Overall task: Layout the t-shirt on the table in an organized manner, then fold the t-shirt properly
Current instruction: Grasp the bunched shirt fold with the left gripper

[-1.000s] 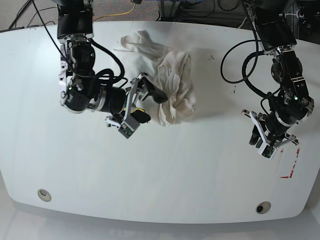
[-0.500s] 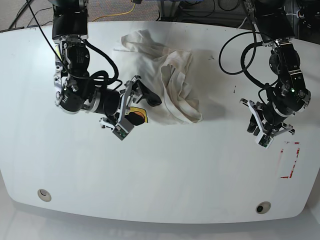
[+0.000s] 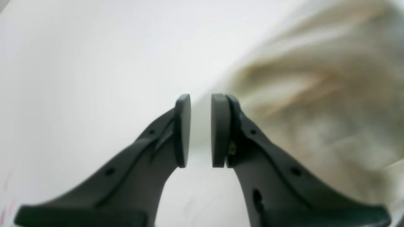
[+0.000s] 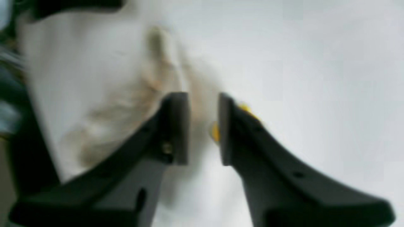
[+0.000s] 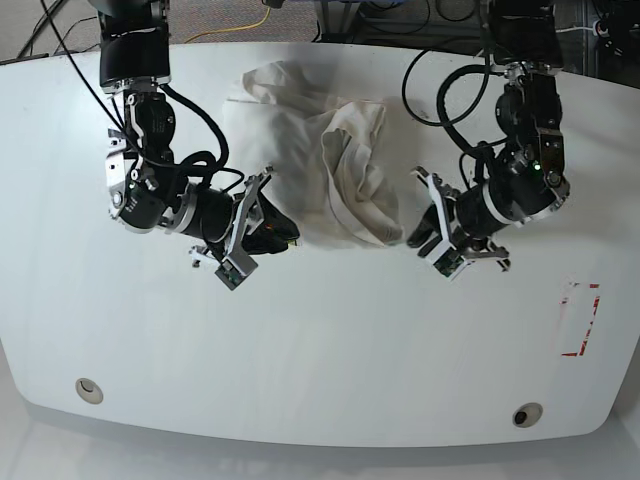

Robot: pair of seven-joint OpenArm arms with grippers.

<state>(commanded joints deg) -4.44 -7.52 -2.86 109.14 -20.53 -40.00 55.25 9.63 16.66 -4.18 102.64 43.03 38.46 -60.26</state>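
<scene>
The cream t-shirt [image 5: 350, 170] lies crumpled at the back middle of the white table [image 5: 330, 340]. My right gripper [image 5: 275, 228] sits at the shirt's front left edge. In the right wrist view this gripper [image 4: 203, 97] has its jaws close together with cloth [image 4: 110, 78] between them and a bit of yellow graphic [image 4: 216, 132] by one finger. My left gripper [image 5: 418, 232] is just right of the shirt's front right edge. In the left wrist view it [image 3: 201, 101] has a narrow empty gap, with the blurred shirt [image 3: 315, 94] to its right.
A red-outlined rectangle mark [image 5: 580, 320] is at the table's right front. Two round grommet holes sit near the front edge, one left [image 5: 88, 388] and one right [image 5: 526, 413]. Cables and dark floor lie beyond the back edge.
My left arm has swung from the right side of the table toward the shirt's right edge. My right gripper has narrowed on the shirt's left edge, and the cloth has spread leftward.
</scene>
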